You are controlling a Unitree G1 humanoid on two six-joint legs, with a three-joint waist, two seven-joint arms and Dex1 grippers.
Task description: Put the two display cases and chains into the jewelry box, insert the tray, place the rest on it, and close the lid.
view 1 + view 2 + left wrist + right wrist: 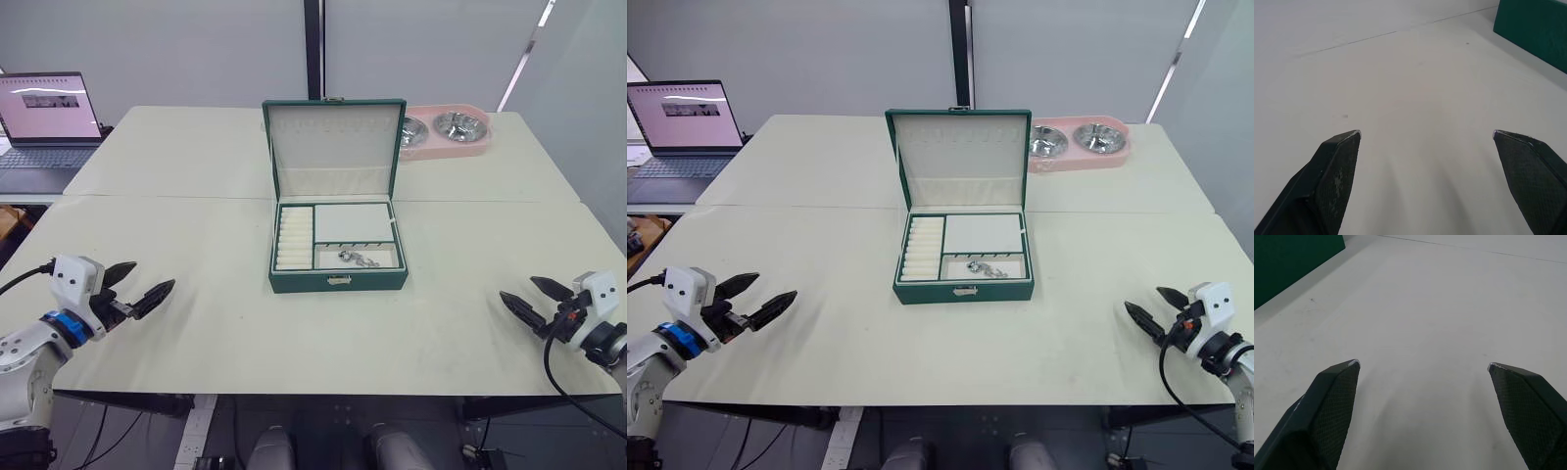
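The dark green jewelry box (338,281) stands at the table's middle with its lid (333,147) raised upright. The cream-lined tray (353,222) sits inside it, ring rolls on the left. A small silver chain (359,258) lies in the tray's front compartment. The two display cases are hidden from view. My left gripper (154,274) hovers open over the table's front left, well apart from the box. My right gripper (517,287) is open at the front right, nothing between its fingers. A corner of the box (1535,29) shows in the left wrist view.
A pink double pet bowl (446,131) stands behind the box to the right. An open laptop (47,122) sits at the far left on a side table. A seam (147,197) between tabletops runs across behind the box.
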